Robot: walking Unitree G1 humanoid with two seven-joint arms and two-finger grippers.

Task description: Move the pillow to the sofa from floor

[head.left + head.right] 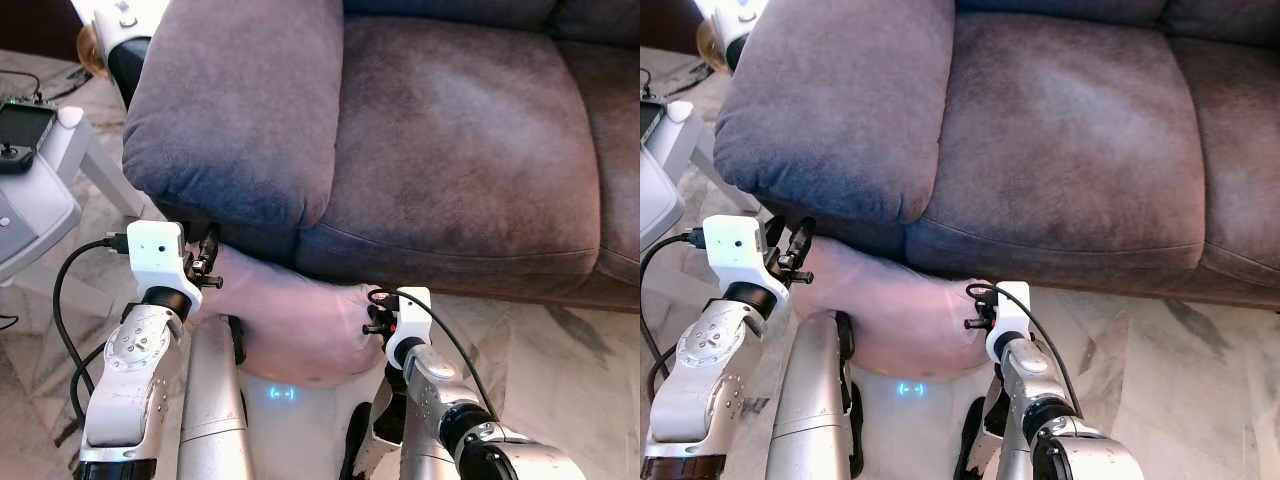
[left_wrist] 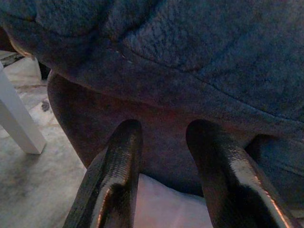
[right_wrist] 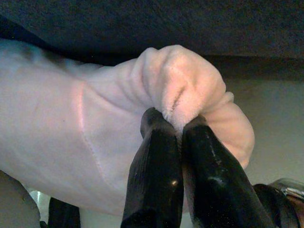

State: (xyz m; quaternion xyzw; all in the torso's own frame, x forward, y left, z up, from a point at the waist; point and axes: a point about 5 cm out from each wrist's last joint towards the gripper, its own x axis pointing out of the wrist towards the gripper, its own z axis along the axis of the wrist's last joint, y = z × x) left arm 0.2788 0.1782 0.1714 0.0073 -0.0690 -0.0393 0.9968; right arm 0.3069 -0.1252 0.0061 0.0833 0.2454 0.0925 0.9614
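A: Checking the soft pale-pink plush pillow (image 1: 290, 325) first; lying low in front of the robot, tucked against the front of the grey-brown suede-like sofa (image 1: 450, 140), partly under the padded sofa armrest (image 1: 240, 100); not up on the seat cushion (image 1: 1070, 130) yet.

B: Noting the right gripper (image 3: 178, 128); pressing its two black fingers (image 3: 156, 166) together on a bunched fold of pillow fabric at the pillow's right end; pinching it tight, fold bulging out above the tips.

A: Marking the left gripper (image 2: 164, 130) at the pillow's left end, right under the armrest; fingers (image 2: 118, 161) standing spread with a gap between; pale pillow fabric showing between them near the base; gripping or only resting against it, hard to tell.

B: Logging surroundings; pale marble-pattern floor (image 1: 1200, 370) beside the sofa; white table leg (image 2: 16, 121) off to the left side; dark handheld device (image 1: 22, 130) lying on a grey surface at far left; black cable (image 1: 65, 290) looping off the left wrist.
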